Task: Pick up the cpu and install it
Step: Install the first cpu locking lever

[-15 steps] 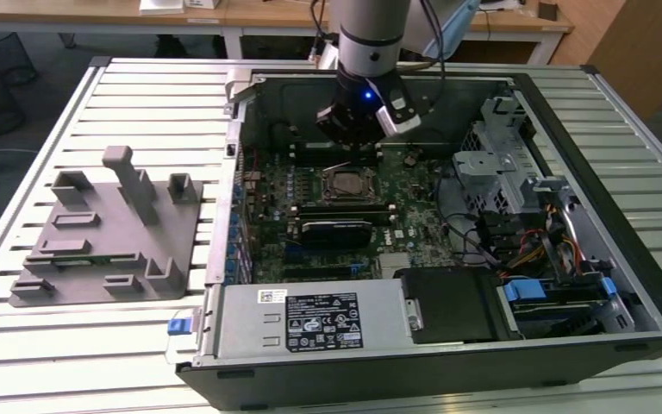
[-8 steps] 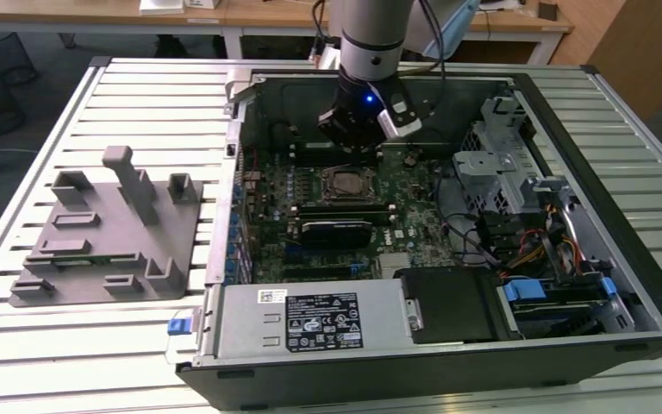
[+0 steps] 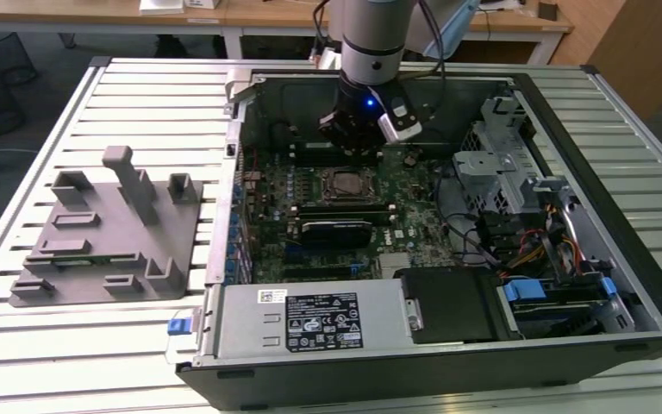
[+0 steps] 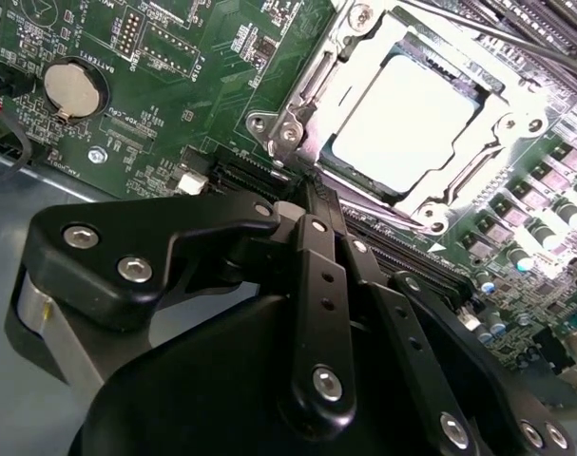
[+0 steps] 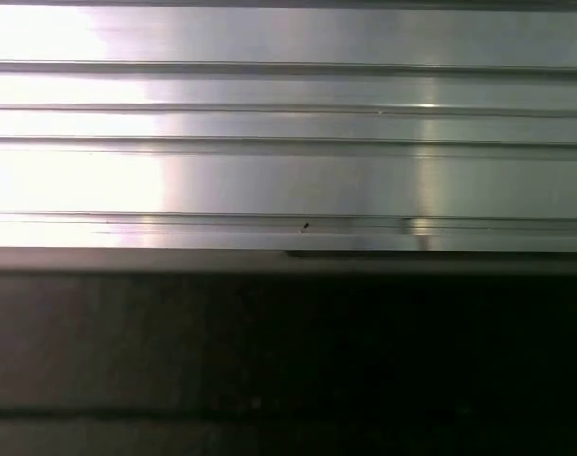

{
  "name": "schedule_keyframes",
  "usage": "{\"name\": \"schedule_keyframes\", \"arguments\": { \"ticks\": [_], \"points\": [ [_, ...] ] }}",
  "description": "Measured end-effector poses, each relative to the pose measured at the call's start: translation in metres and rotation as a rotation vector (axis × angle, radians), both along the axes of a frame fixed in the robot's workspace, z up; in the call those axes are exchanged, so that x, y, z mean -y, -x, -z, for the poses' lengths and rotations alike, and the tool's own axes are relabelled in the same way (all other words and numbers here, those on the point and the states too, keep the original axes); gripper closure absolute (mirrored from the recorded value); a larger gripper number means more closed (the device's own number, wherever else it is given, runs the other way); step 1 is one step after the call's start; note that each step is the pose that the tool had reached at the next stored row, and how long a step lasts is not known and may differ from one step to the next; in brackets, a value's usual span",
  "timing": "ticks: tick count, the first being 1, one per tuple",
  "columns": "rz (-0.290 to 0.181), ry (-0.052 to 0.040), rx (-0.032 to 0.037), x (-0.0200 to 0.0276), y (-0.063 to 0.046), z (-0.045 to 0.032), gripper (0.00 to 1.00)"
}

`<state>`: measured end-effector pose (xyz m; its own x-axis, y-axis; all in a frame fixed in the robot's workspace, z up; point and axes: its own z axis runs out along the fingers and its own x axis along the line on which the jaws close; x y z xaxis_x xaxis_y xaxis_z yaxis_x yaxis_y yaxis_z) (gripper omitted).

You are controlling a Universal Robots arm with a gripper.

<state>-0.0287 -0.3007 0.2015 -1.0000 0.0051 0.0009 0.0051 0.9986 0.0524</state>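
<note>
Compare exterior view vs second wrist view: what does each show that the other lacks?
Exterior view alone: the grey fixture on the slatted table, the whole open computer case, and the arm above the board. Second wrist view alone: a coin battery and close detail of the gripper linkages. Both: the cpu seated in the socket on the green motherboard.

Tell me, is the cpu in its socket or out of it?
In. In the second wrist view the cpu lies flat inside the socket frame.
</note>
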Motion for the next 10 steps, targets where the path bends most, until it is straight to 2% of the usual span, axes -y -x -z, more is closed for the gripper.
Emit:
{"name": "schedule_keyframes", "arguments": {
  "ticks": [10],
  "points": [
    [0.0, -0.0001, 0.0001, 0.0, -0.0001, -0.0019, 0.89]
  ]
}}
